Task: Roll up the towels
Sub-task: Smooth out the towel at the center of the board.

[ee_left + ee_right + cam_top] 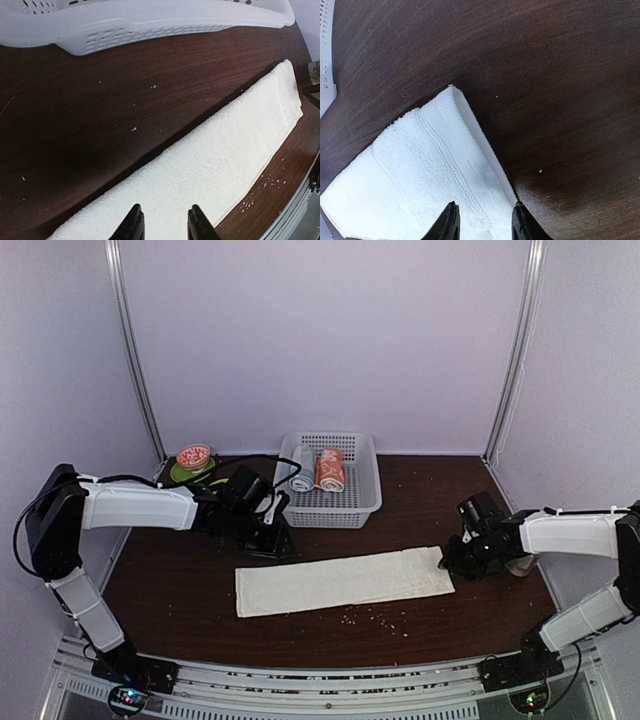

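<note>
The cream-white towel (343, 581) lies folded into a long flat strip across the middle of the dark table. It also shows in the left wrist view (210, 165) and the right wrist view (415, 170). The salmon-orange printed towel (330, 470) sits rolled in the white basket (362, 502), next to a grey-blue roll (302, 468). My left gripper (277, 543) is open and empty above the strip's far edge near its left end. My right gripper (452, 562) is open and empty over the strip's right end; its fingertips (448, 216) straddle the hemmed edge.
A green and red round container (194, 462) stands at the back left. Crumbs (380, 617) lie on the table in front of the towel. A small object (519, 566) sits by the right arm. The basket's rim shows in the left wrist view (150, 25).
</note>
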Action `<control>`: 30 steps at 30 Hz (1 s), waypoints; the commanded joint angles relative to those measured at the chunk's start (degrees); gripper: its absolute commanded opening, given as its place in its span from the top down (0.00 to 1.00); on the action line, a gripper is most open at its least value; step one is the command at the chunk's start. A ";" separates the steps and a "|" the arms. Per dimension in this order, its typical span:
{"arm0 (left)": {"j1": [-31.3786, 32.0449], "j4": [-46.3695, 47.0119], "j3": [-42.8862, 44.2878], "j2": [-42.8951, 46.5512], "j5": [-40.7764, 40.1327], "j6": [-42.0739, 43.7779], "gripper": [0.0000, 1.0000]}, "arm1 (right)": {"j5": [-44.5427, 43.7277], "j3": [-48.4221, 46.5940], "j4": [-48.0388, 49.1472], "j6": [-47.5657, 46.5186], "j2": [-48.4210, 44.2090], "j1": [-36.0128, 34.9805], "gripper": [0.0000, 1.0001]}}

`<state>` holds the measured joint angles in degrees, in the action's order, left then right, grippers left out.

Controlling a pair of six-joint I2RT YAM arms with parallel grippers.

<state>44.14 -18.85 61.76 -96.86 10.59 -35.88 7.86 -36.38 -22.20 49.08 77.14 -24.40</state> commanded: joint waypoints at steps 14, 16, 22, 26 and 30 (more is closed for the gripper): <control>0.16 3.56 -2.00 0.08 0.44 -0.20 0.69 | -0.87 1.19 0.11 -1.87 2.63 -0.10 0.75; 0.18 3.56 -2.22 0.24 0.32 -0.23 0.69 | -0.98 1.41 0.18 -1.69 2.37 -0.11 0.78; 0.16 4.19 -3.25 0.71 -0.04 -0.60 0.69 | -1.77 1.37 -1.37 -1.34 -0.69 -0.10 0.97; 0.11 4.64 -3.44 -0.19 0.15 -1.05 0.69 | -2.34 0.43 -3.32 -1.97 -2.36 -0.06 0.99; 0.16 5.37 -4.15 -0.30 0.31 -1.62 0.69 | -1.67 -0.74 -4.73 -2.71 -3.82 -0.07 1.00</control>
<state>44.14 -16.21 58.74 -97.10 10.70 -36.67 7.16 -35.33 -24.45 47.70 75.33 -24.40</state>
